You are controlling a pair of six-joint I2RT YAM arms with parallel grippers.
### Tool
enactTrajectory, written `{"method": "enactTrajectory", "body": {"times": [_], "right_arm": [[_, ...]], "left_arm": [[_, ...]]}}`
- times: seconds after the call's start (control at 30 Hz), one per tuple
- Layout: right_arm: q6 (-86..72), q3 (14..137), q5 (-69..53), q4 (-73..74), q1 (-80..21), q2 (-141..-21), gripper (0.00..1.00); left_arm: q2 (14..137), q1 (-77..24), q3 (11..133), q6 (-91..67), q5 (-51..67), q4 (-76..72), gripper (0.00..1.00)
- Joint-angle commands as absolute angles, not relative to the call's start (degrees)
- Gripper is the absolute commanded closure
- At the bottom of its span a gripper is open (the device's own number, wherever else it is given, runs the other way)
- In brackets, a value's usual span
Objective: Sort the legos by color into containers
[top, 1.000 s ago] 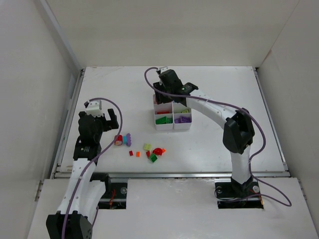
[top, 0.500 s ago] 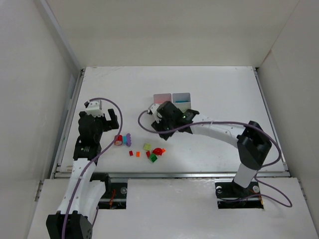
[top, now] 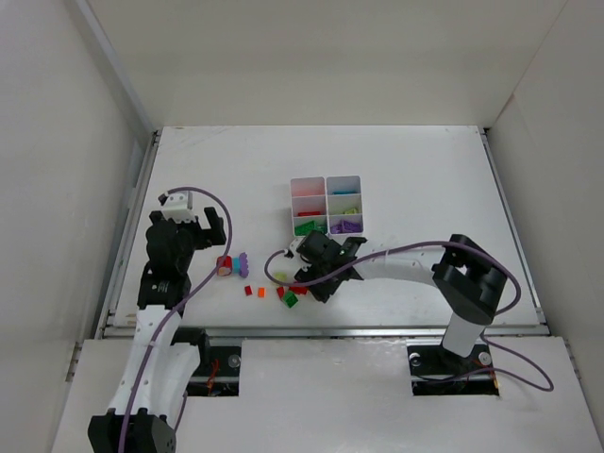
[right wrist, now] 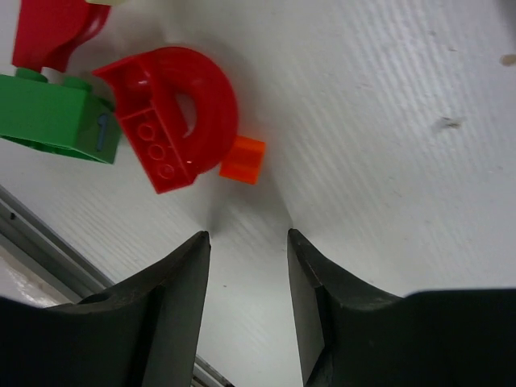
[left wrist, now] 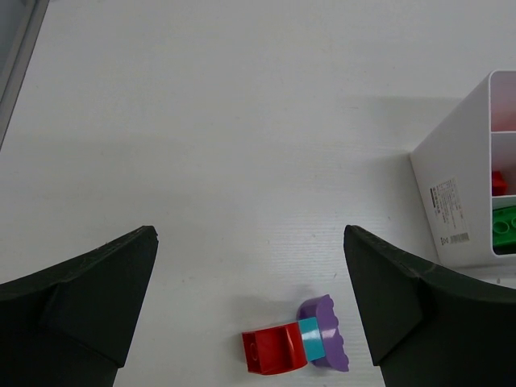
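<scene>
The white six-compartment tray (top: 327, 203) holds sorted red, green, purple and yellow-green legos. Loose legos lie near the table's front edge: a joined red, cyan and purple piece (top: 231, 264) (left wrist: 294, 347), and small red (top: 248, 291), orange (top: 261, 293), yellow-green (top: 279, 277) and green (top: 291, 300) ones. My right gripper (top: 310, 283) (right wrist: 246, 235) is open and low over this pile, empty. A tiny orange bit (right wrist: 243, 159) lies just beyond its tips, beside a red arch (right wrist: 173, 113) and a green brick (right wrist: 52, 117). My left gripper (top: 189, 228) (left wrist: 250, 234) is wide open, above and left of the joined piece.
The table's front edge rail (top: 321, 330) runs just below the loose pile and shows close by in the right wrist view (right wrist: 48, 234). The tray's labelled side wall (left wrist: 451, 201) stands to the right in the left wrist view. White walls enclose the table.
My right arm has swung back from over the tray toward the front edge and lowered to the loose pile, uncovering the tray. The left arm has stayed put.
</scene>
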State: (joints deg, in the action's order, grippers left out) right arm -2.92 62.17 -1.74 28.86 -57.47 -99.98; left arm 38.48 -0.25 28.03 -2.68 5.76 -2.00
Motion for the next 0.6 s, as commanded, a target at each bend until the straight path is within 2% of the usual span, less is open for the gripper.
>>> {"method": "enactTrajectory", "body": {"times": [0.0, 0.3, 0.43, 0.57], "right_arm": [[-4.92, 63.54, -2.37, 24.70, -58.10, -101.42, 0.51], [-5.98, 68.81, -1.67, 24.08, -58.10, -107.48, 0.51], [-6.50, 69.87, -1.06, 24.61, -58.10, -108.02, 0.62], [-6.50, 69.87, 0.00, 25.22, -58.10, -108.02, 0.59]], "left_arm": [[35.95, 0.00, 27.34, -3.43, 6.68, -4.31, 0.00], [34.89, 0.00, 27.33, -3.43, 6.15, -4.31, 0.00], [34.37, 0.00, 27.33, -3.43, 5.63, -3.78, 0.00], [34.37, 0.00, 27.33, -3.43, 5.63, -3.78, 0.00]]}}
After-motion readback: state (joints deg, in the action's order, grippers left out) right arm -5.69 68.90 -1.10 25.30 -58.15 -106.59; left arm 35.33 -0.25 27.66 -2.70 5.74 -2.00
